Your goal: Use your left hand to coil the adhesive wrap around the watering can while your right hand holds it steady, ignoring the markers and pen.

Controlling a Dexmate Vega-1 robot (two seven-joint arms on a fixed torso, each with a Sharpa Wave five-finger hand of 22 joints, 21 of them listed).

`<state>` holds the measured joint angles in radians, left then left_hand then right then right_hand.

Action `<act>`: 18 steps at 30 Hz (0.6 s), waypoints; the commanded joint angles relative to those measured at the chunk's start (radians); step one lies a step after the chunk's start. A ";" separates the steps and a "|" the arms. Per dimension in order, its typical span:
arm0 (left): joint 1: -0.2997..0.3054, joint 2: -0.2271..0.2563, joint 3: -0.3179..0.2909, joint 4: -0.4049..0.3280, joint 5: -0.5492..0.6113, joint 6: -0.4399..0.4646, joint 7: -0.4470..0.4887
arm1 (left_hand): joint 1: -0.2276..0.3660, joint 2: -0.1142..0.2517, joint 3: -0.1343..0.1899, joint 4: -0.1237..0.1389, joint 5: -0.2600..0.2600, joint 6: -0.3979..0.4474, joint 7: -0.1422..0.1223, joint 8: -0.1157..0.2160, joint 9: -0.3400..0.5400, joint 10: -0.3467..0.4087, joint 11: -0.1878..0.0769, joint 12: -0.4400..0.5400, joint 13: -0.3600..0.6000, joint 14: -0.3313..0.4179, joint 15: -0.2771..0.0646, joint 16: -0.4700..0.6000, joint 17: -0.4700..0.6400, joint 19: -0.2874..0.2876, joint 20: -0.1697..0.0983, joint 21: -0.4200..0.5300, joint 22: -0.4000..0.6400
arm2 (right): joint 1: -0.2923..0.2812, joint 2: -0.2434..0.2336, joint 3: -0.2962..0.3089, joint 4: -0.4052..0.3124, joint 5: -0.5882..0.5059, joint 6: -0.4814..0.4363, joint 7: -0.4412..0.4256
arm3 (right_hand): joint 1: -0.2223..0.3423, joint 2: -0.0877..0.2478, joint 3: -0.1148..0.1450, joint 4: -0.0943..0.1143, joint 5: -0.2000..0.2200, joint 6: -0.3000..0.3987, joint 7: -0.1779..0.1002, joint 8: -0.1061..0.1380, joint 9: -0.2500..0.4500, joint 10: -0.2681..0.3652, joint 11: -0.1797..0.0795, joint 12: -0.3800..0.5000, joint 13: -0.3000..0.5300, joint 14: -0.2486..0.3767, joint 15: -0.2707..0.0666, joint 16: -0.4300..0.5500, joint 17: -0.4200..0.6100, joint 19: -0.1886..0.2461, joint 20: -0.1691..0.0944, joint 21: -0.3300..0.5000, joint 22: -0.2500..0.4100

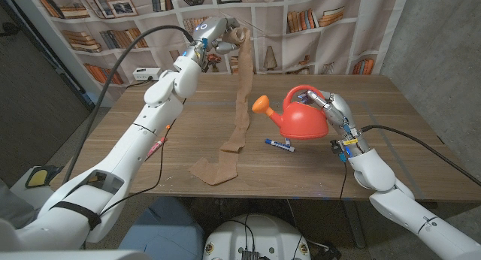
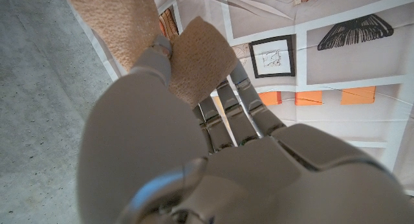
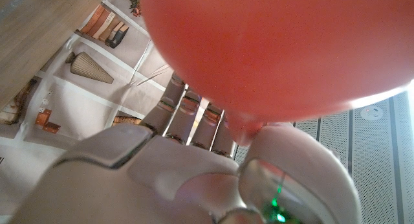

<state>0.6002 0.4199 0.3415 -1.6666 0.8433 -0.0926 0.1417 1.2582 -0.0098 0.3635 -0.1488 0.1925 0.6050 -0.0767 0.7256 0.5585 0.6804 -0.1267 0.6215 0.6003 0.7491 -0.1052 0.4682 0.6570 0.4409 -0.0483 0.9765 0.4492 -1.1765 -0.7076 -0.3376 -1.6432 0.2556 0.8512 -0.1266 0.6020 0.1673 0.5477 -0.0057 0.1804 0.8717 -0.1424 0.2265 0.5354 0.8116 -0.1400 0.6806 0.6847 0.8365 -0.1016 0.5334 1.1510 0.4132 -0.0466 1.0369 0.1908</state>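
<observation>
A red watering can [image 1: 302,113] with an orange spout is held above the table right of centre. My right hand [image 1: 333,108] grips its back and handle; the right wrist view shows the red body [image 3: 284,49] against my fingers [image 3: 194,117]. My left hand [image 1: 214,36] is raised high over the table's far side and holds the roll of tan adhesive wrap [image 1: 239,34]. A long strip of wrap [image 1: 242,95] hangs down from it, and its loose end [image 1: 216,167] lies crumpled on the table. In the left wrist view the tan roll [image 2: 197,65] sits between my fingers.
A blue-capped marker [image 1: 279,145] lies in front of the can. A red pen [image 1: 159,140] lies beside my left forearm. A white power strip [image 1: 143,74] sits at the table's far left. A bookshelf backdrop stands behind the table.
</observation>
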 commanded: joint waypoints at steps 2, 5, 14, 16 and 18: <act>-0.022 -0.019 0.016 0.042 -0.015 -0.031 0.020 | 0.175 0.181 -0.003 -0.002 0.005 0.006 -0.002 0.005 0.002 0.002 -0.002 0.006 -0.001 0.130 -0.117 -0.004 0.005 -0.006 0.003 0.011 -0.005 | 0.015 0.006 -0.007 0.002 0.006 -0.024 0.038 | 0.002 0.008 0.005 -0.004 0.003 0.012 -0.002 0.000 0.004 0.006 0.003 0.001 0.001 0.001 -0.121 0.003 0.003 -0.004 -0.059 0.007 0.001; -0.030 -0.023 0.023 0.048 -0.016 -0.045 0.025 | 0.175 0.181 -0.003 -0.001 0.005 0.006 0.000 0.006 0.002 0.003 -0.003 0.006 -0.003 0.131 -0.117 -0.006 0.007 -0.006 0.003 0.015 -0.008 | 0.023 0.014 -0.011 0.009 0.005 -0.021 0.043 | 0.002 0.008 0.005 -0.004 0.003 0.012 -0.002 -0.001 0.004 0.005 0.003 0.002 0.003 0.001 -0.121 0.003 0.003 -0.004 -0.058 0.008 0.001; -0.037 -0.032 0.029 0.033 -0.038 -0.081 0.030 | 0.174 0.181 -0.003 -0.002 0.005 0.004 -0.001 0.006 0.000 0.005 0.000 0.006 -0.006 0.131 -0.117 -0.010 0.008 -0.009 0.002 0.023 -0.016 | 0.039 0.031 -0.020 0.022 0.022 -0.017 0.066 | 0.001 0.008 0.005 -0.004 0.003 0.011 -0.004 -0.002 0.003 0.005 0.000 0.000 0.002 0.002 -0.121 0.002 0.003 -0.006 -0.058 0.010 0.000; -0.032 -0.033 0.027 0.021 -0.045 -0.086 0.030 | 0.174 0.181 -0.003 -0.002 0.005 0.004 0.000 0.006 0.001 0.004 0.000 0.006 -0.005 0.132 -0.117 -0.011 0.009 -0.010 0.002 0.025 -0.018 | 0.038 0.033 -0.018 0.022 0.017 -0.016 0.065 | 0.000 0.007 0.005 -0.004 0.003 0.011 -0.005 -0.002 0.003 0.005 0.002 0.001 0.003 0.002 -0.120 0.001 0.003 -0.006 -0.058 0.011 0.000; -0.028 -0.031 0.027 0.013 -0.045 -0.094 0.035 | 0.174 0.181 -0.003 -0.002 0.005 0.005 -0.001 0.006 0.000 0.003 0.000 0.008 -0.003 0.133 -0.118 -0.011 0.010 -0.011 0.003 0.027 -0.020 | 0.037 0.032 -0.017 0.020 0.016 -0.017 0.066 | 0.001 0.008 0.006 -0.005 0.003 0.010 -0.006 -0.003 0.003 0.006 0.002 0.001 0.003 0.002 -0.121 0.002 0.003 -0.007 -0.057 0.011 0.000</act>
<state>0.5704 0.3954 0.3647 -1.6303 0.8178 -0.1518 0.1668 1.2571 -0.0087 0.3635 -0.1488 0.1924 0.6032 -0.0751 0.7240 0.5545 0.6803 -0.1267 0.6214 0.5927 0.7524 -0.1020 0.4605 0.6616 0.4373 -0.0446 0.9960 0.4309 -1.1474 -0.6872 -0.3525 -1.6292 0.2708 0.8347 -0.0760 0.6042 0.1649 0.5476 -0.0057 0.1803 0.8772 -0.1478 0.2265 0.5353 0.8100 -0.1414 0.6802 0.6844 0.8363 -0.1014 0.5324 1.1507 0.4134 -0.0465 1.0447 0.1909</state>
